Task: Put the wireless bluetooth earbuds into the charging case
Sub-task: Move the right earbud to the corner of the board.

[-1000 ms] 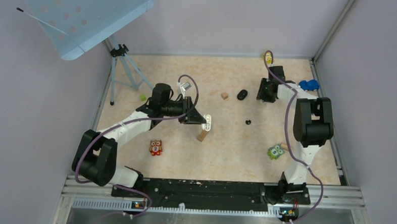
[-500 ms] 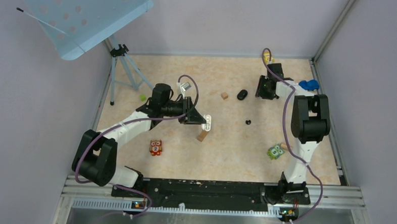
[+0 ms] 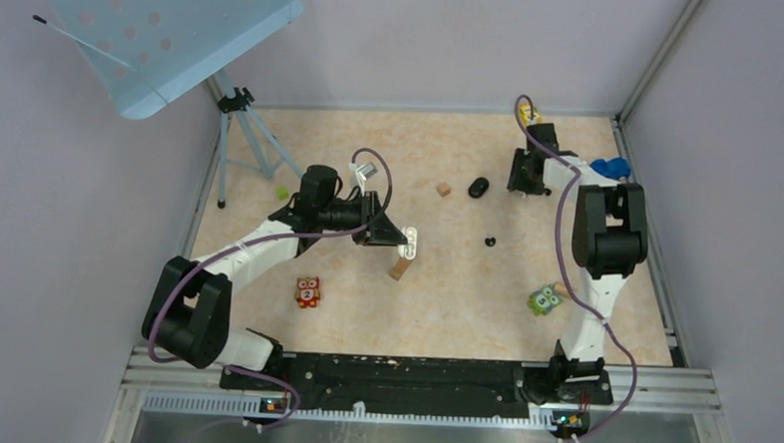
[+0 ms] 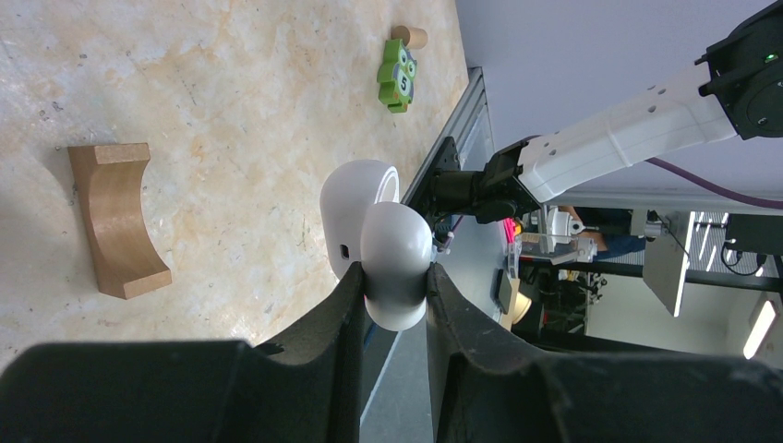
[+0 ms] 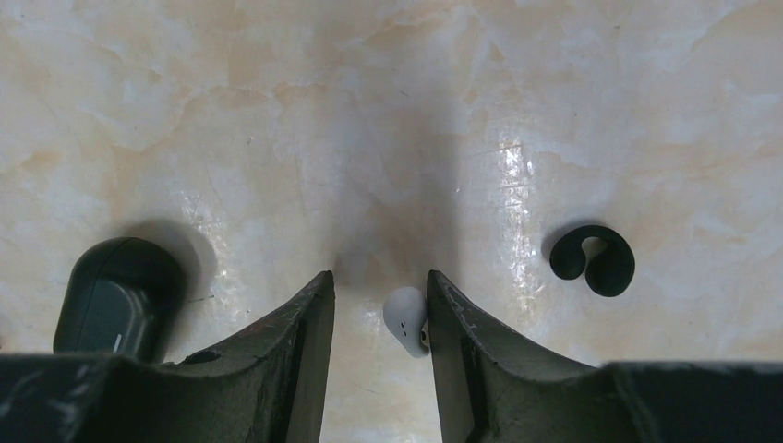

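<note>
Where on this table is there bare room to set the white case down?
Bare tabletop lies between the red owl block and the green owl block, and far centre beyond the small wooden cube. Crowded: around the black case, black earbud and right gripper.

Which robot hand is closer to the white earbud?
Right. The right gripper straddles the white earbud; the left gripper is far off, holding the white case.
</note>
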You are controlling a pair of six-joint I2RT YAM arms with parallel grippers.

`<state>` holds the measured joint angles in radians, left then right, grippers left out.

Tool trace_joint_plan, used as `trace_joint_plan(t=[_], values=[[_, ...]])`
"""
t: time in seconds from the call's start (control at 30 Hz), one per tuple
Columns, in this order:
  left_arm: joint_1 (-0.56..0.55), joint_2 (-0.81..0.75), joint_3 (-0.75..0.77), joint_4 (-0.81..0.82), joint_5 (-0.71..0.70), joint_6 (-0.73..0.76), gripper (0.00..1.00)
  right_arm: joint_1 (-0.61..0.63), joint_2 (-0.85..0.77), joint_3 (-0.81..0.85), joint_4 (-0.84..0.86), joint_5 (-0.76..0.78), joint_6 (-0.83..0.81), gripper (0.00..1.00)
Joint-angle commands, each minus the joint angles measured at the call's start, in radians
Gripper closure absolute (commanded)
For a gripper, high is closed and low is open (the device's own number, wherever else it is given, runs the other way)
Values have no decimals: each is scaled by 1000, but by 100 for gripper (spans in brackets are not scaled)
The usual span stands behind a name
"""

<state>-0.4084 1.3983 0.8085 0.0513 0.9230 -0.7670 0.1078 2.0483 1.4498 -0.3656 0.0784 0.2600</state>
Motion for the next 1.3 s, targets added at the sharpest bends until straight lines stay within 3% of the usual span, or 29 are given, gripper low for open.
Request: trace_joint_plan(t=[0.0, 0.17, 0.4, 0.77, 0.87, 0.93, 1.27], values=[[-3, -14, 14, 31, 17, 13, 98, -10, 21, 29, -44, 48, -20, 60], [-4, -18, 12, 30, 16, 17, 97, -18, 7, 6, -34, 48, -9, 65], [-4, -19, 7, 30, 14, 17, 98, -21, -22, -15, -23, 68, -18, 86], [-4, -16, 4, 35, 14, 15, 98, -21, -71, -47, -22, 86, -11, 87], [-4, -16, 3, 37, 16, 15, 98, -25, -96, -78, -12, 74, 6, 94], [-4, -17, 4, 38, 15, 15, 98, -30, -123, -111, 4, 41, 27, 100], [-4, 16, 10, 68, 46, 10, 97, -31, -344, -314, 78, -117, 103, 100]])
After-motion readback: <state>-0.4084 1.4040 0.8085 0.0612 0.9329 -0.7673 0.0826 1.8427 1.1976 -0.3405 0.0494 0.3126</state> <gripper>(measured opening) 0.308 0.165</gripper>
